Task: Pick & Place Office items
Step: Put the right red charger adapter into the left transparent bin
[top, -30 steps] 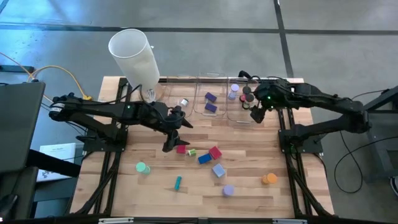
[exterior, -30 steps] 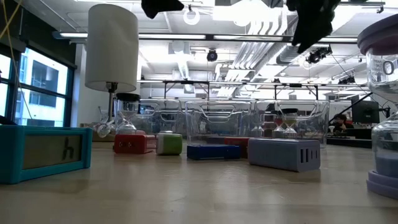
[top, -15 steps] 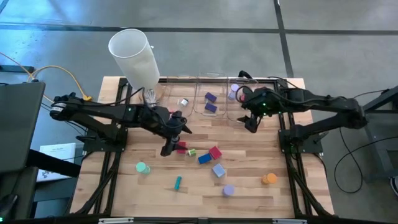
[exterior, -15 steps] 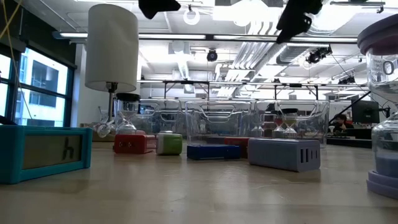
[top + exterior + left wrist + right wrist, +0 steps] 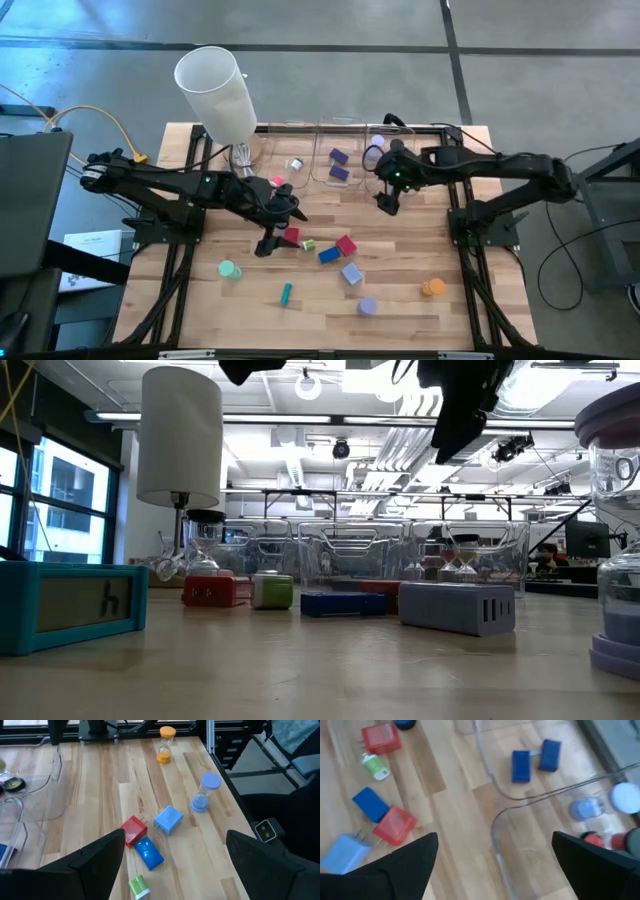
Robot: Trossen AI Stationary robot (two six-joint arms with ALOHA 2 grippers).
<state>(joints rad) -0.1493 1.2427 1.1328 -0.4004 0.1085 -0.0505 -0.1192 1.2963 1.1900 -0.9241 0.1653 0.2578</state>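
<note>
Pale wood planks make up your worktop [image 5: 400,320], and most of the office items lie loose across its middle. Your left pincer [image 5: 267,243] hangs over the worktop with its fingers [image 5: 90,865] spread wide and nothing between them, just beside a red block [image 5: 291,237]. Next to that block sits a small green piece [image 5: 308,244], then a blue block [image 5: 328,255], another red block [image 5: 346,245] and a lavender-blue block [image 5: 351,273]. Nearer the worktop's front edge you have a green sand timer, a teal stick [image 5: 286,293], a lavender sand timer and, well apart to the right, an orange sand timer.

Your right pincer [image 5: 385,204] hovers at the front of the clear bins [image 5: 350,182], fingers [image 5: 400,865] apart and holding nothing. In its wrist view the curved clear wall of a bin [image 5: 495,827] lies just ahead. Two dark blue blocks [image 5: 338,165] rest inside the middle bin, and a few round pieces [image 5: 600,807], pale blue, white and red, sit in the bin to its right. A tall white cylinder [image 5: 215,92] stands at the worktop's back left corner.
</note>
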